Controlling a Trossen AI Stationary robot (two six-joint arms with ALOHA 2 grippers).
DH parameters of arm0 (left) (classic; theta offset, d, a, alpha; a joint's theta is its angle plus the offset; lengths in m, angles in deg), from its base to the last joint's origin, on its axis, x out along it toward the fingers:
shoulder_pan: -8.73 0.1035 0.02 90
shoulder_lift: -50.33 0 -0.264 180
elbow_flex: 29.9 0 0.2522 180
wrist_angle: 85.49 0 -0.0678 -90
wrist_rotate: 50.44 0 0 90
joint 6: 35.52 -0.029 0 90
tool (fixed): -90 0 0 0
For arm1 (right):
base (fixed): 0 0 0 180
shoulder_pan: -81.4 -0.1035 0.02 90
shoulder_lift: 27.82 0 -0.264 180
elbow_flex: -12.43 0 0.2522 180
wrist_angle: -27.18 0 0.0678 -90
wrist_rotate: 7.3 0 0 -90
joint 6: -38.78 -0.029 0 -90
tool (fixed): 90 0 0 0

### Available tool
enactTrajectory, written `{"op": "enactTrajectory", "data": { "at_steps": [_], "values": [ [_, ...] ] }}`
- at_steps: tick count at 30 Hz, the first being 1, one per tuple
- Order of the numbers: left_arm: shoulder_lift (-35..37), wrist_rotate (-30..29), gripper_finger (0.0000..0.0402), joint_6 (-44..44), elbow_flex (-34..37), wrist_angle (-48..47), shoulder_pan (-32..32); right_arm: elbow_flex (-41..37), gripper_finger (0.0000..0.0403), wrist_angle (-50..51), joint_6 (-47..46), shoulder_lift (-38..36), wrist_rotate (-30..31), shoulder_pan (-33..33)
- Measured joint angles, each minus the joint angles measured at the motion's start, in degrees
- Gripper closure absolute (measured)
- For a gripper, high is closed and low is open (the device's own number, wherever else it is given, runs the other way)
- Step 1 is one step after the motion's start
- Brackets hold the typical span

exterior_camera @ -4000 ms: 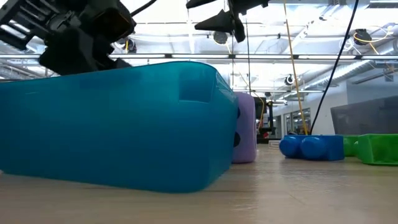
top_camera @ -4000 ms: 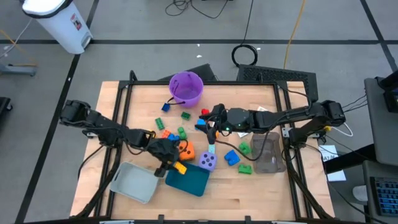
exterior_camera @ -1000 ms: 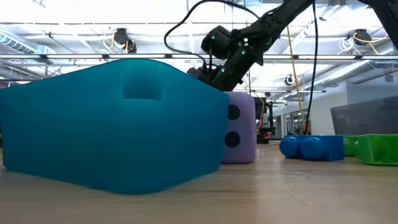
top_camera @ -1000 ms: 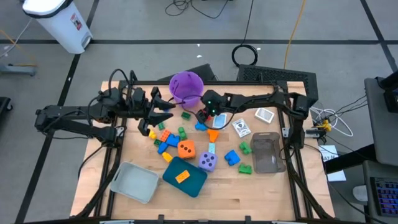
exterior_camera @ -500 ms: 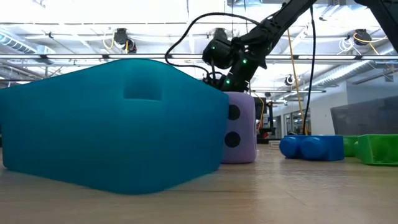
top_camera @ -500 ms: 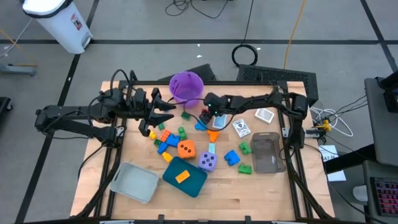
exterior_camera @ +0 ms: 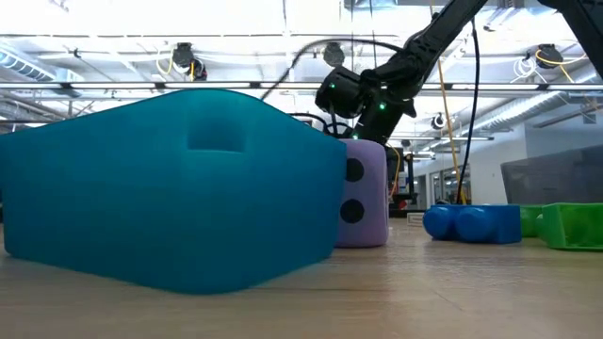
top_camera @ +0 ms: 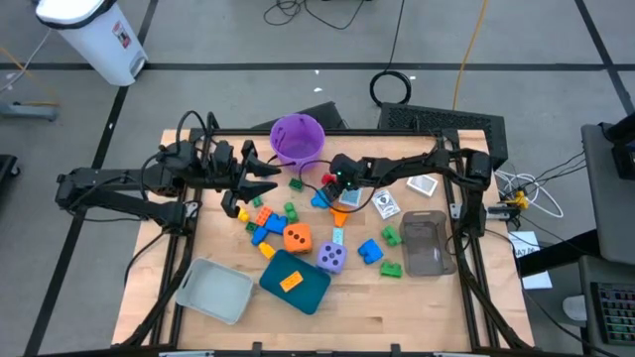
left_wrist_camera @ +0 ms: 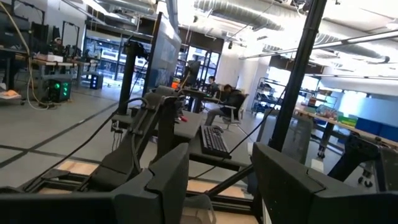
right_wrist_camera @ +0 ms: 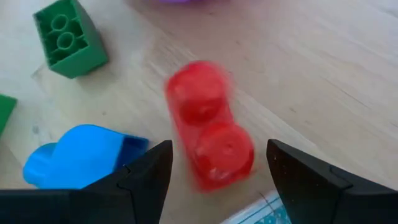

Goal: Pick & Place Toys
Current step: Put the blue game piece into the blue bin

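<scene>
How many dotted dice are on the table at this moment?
2. The orange die lies near the table's middle, just behind the teal tray. The purple die sits at that tray's right corner. Another could be hidden inside the purple bucket.

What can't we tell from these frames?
- Low view: the teal tray fills the foreground, hiding most toys behind it.
- Left wrist view: aimed into the room; the left pincer has nothing between its fingers, and no toys show.
- Right wrist view: the red brick under the open right pincer is blurred; contact unclear.
- High view: the cards' print is too small.
</scene>
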Motion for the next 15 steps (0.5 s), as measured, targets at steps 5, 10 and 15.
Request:
{"op": "enactTrajectory", "data": {
  "at_steps": [5,10,15],
  "values": [
    [0.0,-0.02,0.0215,0.01,0.0,0.0,-0.01,-1.22,0.0149,-0.47,-0.27,-0.03,0.09,0.04],
    [0.0,-0.04,0.0215,0.02,0.0,0.0,-0.02,-1.4,0.0154,-0.34,0.38,0.0,-0.02,0.04],
    [0.0,-0.04,0.0215,0.04,0.0,0.0,-0.02,-1.47,0.0189,-0.12,4.02,0.05,-0.2,0.04]
  ]
}}
